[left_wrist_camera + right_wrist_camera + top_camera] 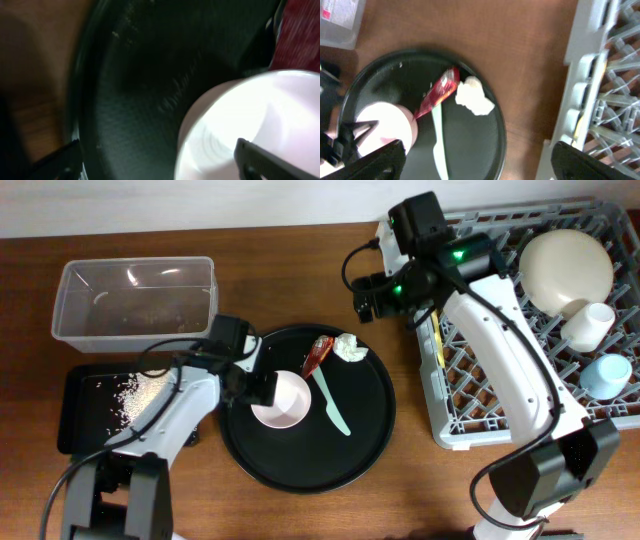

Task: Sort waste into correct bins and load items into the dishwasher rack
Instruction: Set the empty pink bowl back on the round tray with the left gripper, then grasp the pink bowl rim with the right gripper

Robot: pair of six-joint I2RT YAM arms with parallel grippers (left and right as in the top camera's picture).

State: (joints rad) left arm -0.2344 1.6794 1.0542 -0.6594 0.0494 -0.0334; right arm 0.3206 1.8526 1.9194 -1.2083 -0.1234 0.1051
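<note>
Notably, the left gripper stood over the round black tray at mid-counter. Its jaws were spread astride the left rim of the pink-rimmed bowl, not pinching it. The right gripper hung spread wide and empty toward the far edge, just beside the dishwasher rack at the right edge. The red wrapper, paper wad and mint-green knife lay on the same tray.
</note>
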